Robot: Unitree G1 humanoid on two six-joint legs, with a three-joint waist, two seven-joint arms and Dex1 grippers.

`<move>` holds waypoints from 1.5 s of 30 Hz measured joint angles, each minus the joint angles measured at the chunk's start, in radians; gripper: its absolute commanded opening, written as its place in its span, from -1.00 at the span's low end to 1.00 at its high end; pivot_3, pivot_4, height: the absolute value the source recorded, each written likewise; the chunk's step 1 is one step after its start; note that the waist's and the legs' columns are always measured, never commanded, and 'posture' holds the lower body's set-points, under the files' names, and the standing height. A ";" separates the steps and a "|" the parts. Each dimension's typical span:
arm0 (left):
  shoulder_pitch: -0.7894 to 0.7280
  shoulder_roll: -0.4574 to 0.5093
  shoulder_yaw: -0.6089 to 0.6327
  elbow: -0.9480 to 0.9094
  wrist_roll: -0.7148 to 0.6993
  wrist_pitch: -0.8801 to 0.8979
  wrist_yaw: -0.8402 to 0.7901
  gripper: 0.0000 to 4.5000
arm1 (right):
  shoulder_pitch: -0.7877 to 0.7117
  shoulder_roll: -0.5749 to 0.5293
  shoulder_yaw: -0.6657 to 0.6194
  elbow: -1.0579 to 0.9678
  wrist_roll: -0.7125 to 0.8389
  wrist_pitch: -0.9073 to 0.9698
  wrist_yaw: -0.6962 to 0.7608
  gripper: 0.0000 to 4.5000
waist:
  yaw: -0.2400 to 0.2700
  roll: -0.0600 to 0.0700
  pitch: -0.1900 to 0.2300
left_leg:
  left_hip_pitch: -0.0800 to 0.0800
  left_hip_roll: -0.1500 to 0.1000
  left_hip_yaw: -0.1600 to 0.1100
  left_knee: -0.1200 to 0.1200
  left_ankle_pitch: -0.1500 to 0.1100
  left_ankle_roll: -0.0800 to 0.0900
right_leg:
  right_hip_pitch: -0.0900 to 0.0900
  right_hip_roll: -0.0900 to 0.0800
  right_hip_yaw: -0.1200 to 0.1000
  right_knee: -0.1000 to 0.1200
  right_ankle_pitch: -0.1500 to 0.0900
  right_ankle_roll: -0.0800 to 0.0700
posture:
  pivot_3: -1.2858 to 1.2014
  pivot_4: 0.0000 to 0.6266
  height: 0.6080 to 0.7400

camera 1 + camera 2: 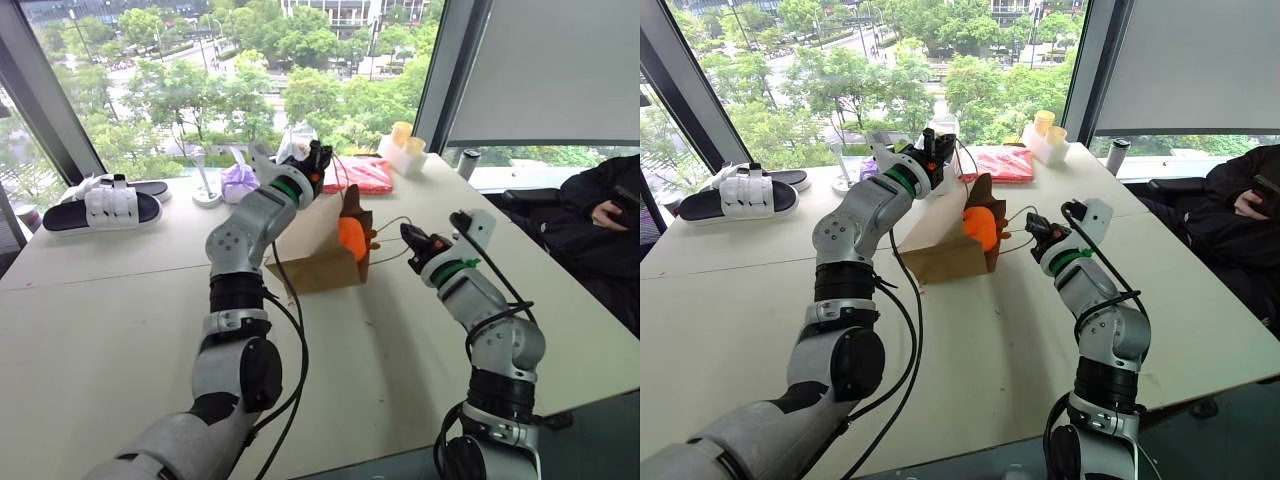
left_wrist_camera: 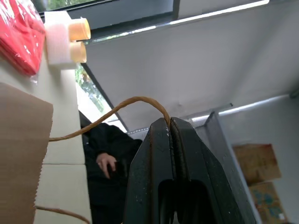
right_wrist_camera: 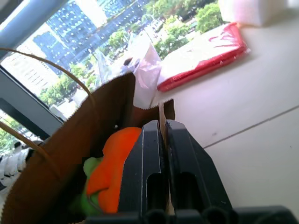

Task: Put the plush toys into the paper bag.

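One bag (image 1: pixel 315 250) handle (image 2: pixel 117 108) is gripped by the closed left hand (image 2: pixel 169 128). The bag's rim is pinched by the closed right hand (image 1: pixel 408 236). The orange toy (image 3: pixel 112 165) and green toy (image 3: pixel 88 184) are held inside.

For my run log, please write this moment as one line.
left pincer: shut on bag handle | right pincer: shut on paper bag rim | orange toy, green toy: inside bag

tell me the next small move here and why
Probably lift both hands together to stand the paper bag upright. The left hand is shut on one handle, the right hand on the bag's rim, and the orange toy and green toy already sit in the tipped bag's mouth.
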 measured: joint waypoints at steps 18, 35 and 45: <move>-0.043 0.126 0.026 0.215 0.071 0.035 -0.197 -1.00 | -0.134 -0.098 -0.010 -0.143 0.331 0.092 -0.144 -0.98 | 0.000 0.001 -0.003 | -0.002 0.000 -0.002 0.000 0.000 0.001 | -0.001 -0.001 -0.001 0.002 0.000 0.000 | 0.03 -0.52 1.00; -0.083 0.144 0.097 0.079 -0.049 0.210 -0.063 -1.00 | -0.156 -0.087 -0.055 -0.155 0.773 -0.003 -0.436 -0.98 | -0.001 0.001 -0.003 | -0.002 0.000 -0.002 0.001 0.000 0.001 | -0.002 -0.001 -0.001 0.007 0.000 0.000 | 0.03 -0.52 1.00; -0.019 0.139 0.076 0.135 0.020 0.217 -0.026 -1.00 | -0.011 -0.103 0.015 -0.153 0.870 -0.059 -0.506 -0.98 | -0.001 0.001 -0.003 | 0.000 0.000 -0.001 0.000 0.000 0.001 | -0.002 -0.001 -0.001 0.007 0.000 0.000 | 0.03 -0.52 1.00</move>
